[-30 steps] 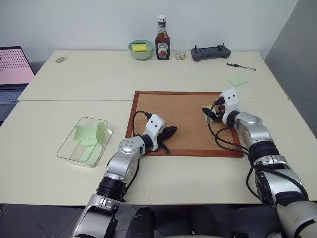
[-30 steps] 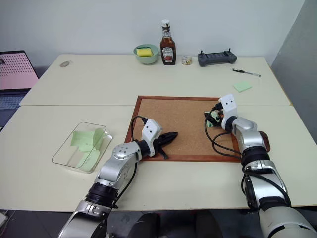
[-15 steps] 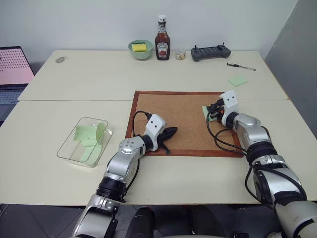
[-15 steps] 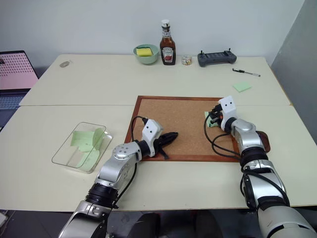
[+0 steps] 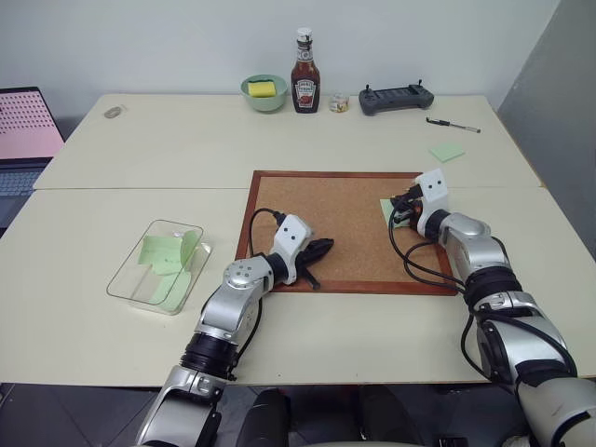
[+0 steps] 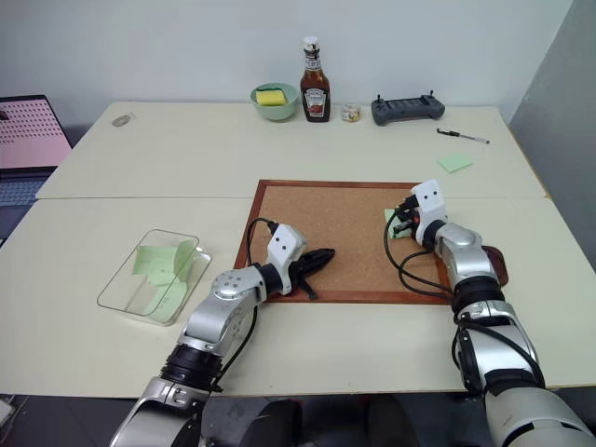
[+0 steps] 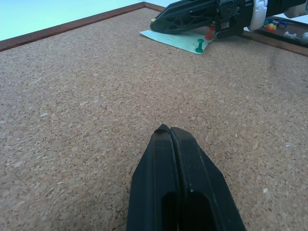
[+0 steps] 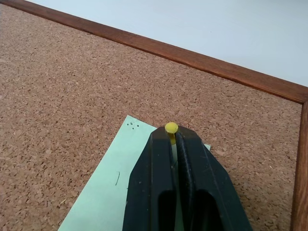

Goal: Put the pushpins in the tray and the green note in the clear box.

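Pulling the yellow pin from the note

My right gripper (image 8: 172, 137) pinches the yellow pushpin (image 8: 171, 128) at the green note (image 8: 113, 192)'s 1 o'clock corner; next, lift straight out. My left gripper (image 7: 171, 132) is shut, empty.

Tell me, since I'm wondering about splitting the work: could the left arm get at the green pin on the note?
Probably yes. Bare corkboard lies between the shut left tool and the green pin, but the right tool sits beside that pin, crowding it.
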